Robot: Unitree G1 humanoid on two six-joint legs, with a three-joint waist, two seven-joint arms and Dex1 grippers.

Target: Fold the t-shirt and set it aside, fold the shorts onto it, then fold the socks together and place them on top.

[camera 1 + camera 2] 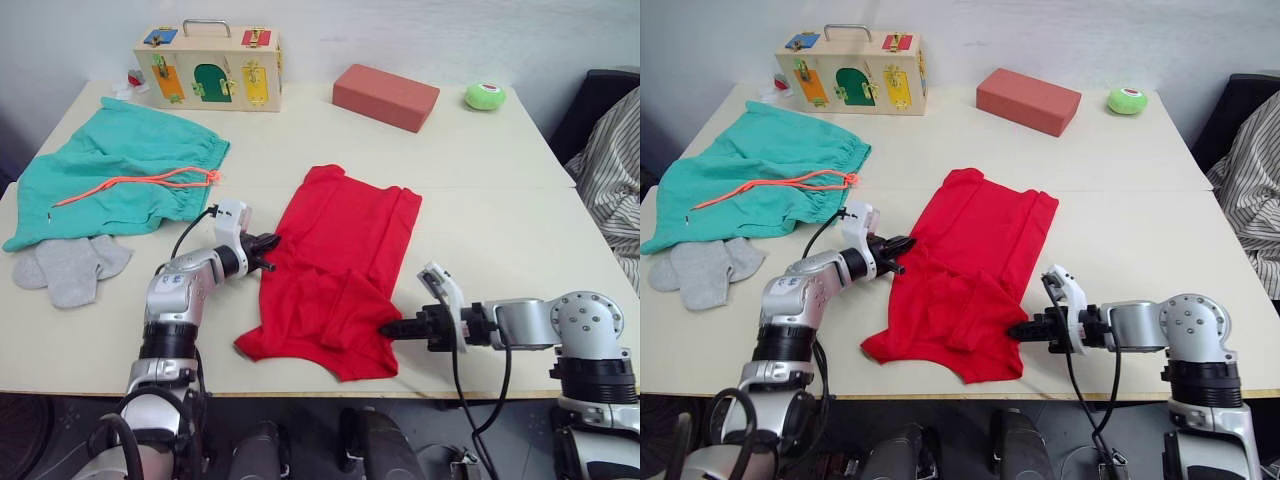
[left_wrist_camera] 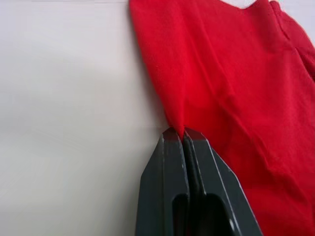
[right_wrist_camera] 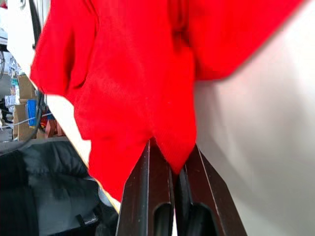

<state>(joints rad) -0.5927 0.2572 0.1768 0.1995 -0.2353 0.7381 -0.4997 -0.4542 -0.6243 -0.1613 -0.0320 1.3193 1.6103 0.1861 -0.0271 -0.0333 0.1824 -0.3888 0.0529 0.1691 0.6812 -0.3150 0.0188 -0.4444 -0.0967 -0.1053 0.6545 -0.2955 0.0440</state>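
The red t-shirt (image 1: 340,260) lies partly folded in the middle of the table, its near part bunched. My left gripper (image 1: 270,243) is shut on the t-shirt's left edge; the left wrist view has the cloth (image 2: 221,98) pinched between the closed fingers (image 2: 170,162). My right gripper (image 1: 390,327) is shut on the t-shirt's near right edge, with cloth (image 3: 147,73) caught between its fingers (image 3: 142,187). The teal shorts (image 1: 120,170) with an orange drawstring (image 1: 140,183) lie flat at the left. The grey socks (image 1: 70,265) rest just in front of the shorts.
A wooden latch box (image 1: 210,68) stands at the back left. A red-brown block (image 1: 385,95) and a green round object (image 1: 485,95) sit at the back right. Striped cloth (image 1: 610,170) hangs beyond the table's right edge (image 1: 590,215).
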